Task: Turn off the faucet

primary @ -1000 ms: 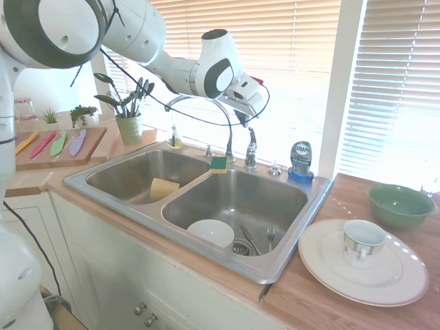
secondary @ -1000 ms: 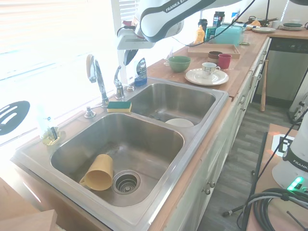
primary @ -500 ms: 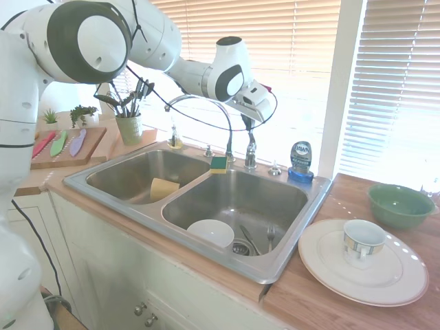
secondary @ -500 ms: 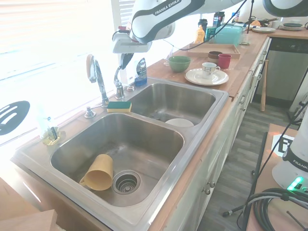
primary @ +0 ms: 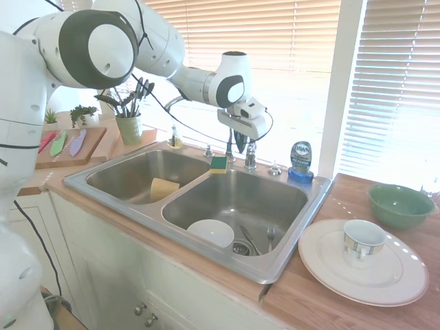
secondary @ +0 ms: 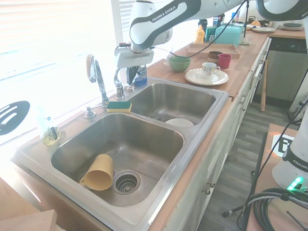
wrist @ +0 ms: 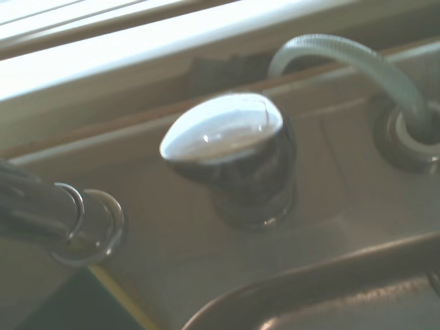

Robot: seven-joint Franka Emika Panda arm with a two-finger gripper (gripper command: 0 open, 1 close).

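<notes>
faucet glossy chrome; sink brushed steel

The wooden desk carries a steel sink, 1 white plate and 1 green bowl.

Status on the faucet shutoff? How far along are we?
Done: the approach. The gripper hangs right above the faucet's lever handle, behind the right basin of the sink; the wrist view centres on the handle. In hand: the final descent to contact; jaws open or shut is unclear. Left: pressing the lever to off. No running water is visible, so flow state can't be confirmed.
</notes>
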